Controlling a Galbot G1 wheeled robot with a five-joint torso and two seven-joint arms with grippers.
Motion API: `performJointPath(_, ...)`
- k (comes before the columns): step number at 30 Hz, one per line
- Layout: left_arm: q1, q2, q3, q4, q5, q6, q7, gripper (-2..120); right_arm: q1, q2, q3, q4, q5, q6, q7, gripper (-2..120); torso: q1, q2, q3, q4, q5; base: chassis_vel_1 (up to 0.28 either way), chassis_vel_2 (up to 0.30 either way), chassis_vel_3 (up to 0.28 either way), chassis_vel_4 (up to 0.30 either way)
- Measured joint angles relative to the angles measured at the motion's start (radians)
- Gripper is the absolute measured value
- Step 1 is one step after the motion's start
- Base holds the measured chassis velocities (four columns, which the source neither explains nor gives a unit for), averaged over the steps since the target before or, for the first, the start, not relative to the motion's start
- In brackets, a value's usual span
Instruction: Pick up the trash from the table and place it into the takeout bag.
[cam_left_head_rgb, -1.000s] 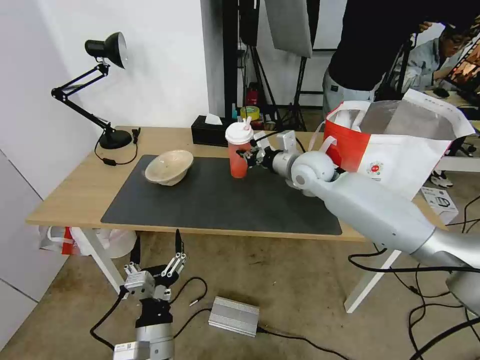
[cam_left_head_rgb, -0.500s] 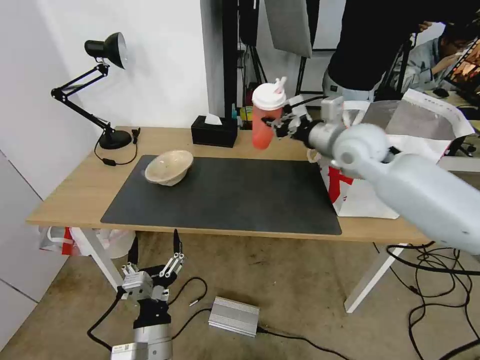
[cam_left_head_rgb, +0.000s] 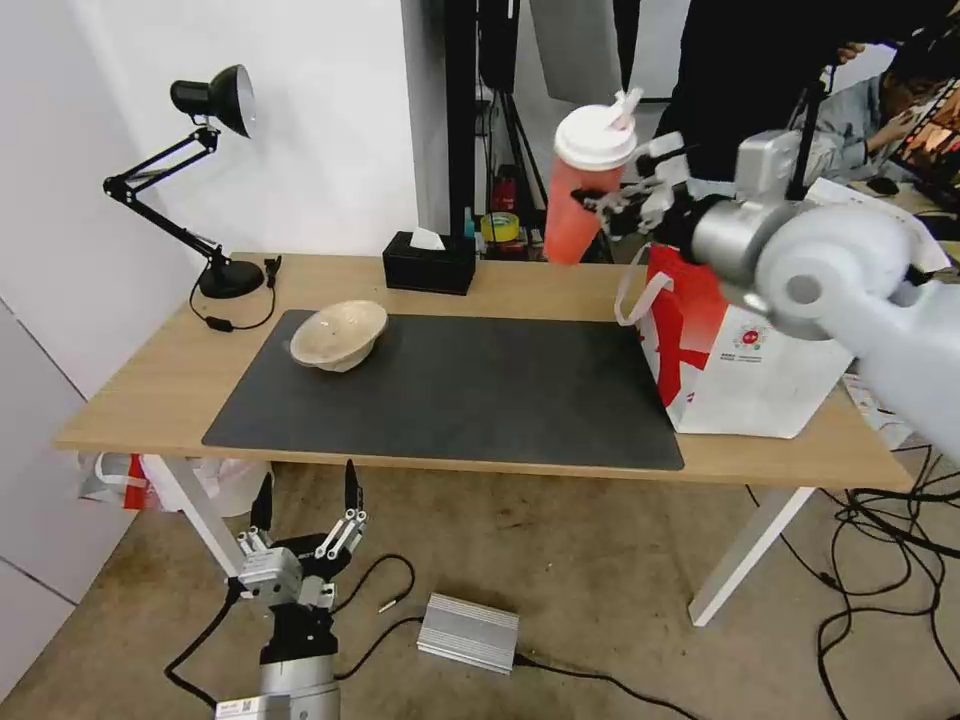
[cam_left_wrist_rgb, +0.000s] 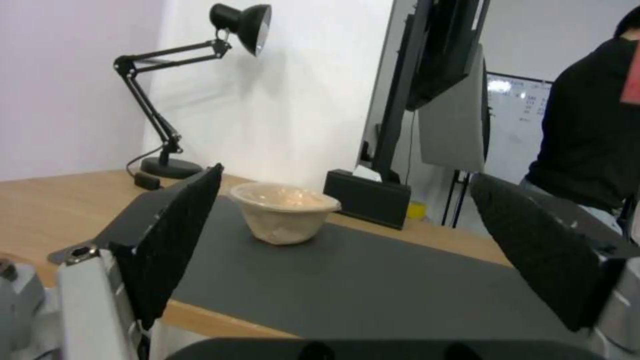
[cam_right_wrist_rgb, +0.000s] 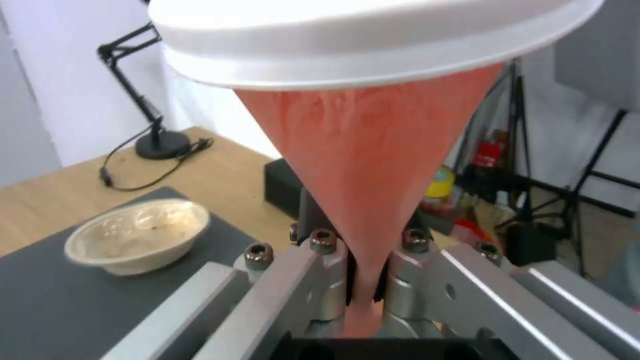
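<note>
My right gripper (cam_left_head_rgb: 622, 203) is shut on the tall red drink cup (cam_left_head_rgb: 585, 190) with its white lid (cam_right_wrist_rgb: 373, 35). The cup hangs tilted, high above the table (cam_left_head_rgb: 150, 390), just left of the takeout bag (cam_left_head_rgb: 760, 350), which stands at the table's right end. In the right wrist view the cup's (cam_right_wrist_rgb: 360, 150) middle is pinched between the jaws of the right gripper (cam_right_wrist_rgb: 363, 295). A shallow beige paper-pulp bowl (cam_left_head_rgb: 338, 335) rests on the dark mat (cam_left_head_rgb: 450, 400) at its far left; it also appears as the bowl (cam_left_wrist_rgb: 283, 212) and the bowl (cam_right_wrist_rgb: 137, 242). My left gripper (cam_left_head_rgb: 305, 505) hangs open below the table's front edge.
A black desk lamp (cam_left_head_rgb: 215, 180) and its cable stand at the table's far left. A black tissue box (cam_left_head_rgb: 428, 265) sits at the far edge. A person in black stands behind the bag. A metal box (cam_left_head_rgb: 468, 632) and cables lie on the floor.
My right arm has lifted the red cup off the mat and carried it up and to the right, next to the bag. The left arm has stayed put.
</note>
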Motion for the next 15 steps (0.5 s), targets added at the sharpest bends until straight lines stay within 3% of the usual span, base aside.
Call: performJointPath(15, -0.011, 0.019, 0.004, -0.009, -0.002, -0.002, 0.001, 100, -0.072, -0.126, 0.107, -0.004, 0.055, -0.015, -0.021, 3, 0.000, 0.000, 0.000, 0.0000, 0.0000, 0.000, 0.000, 0.000, 0.000)
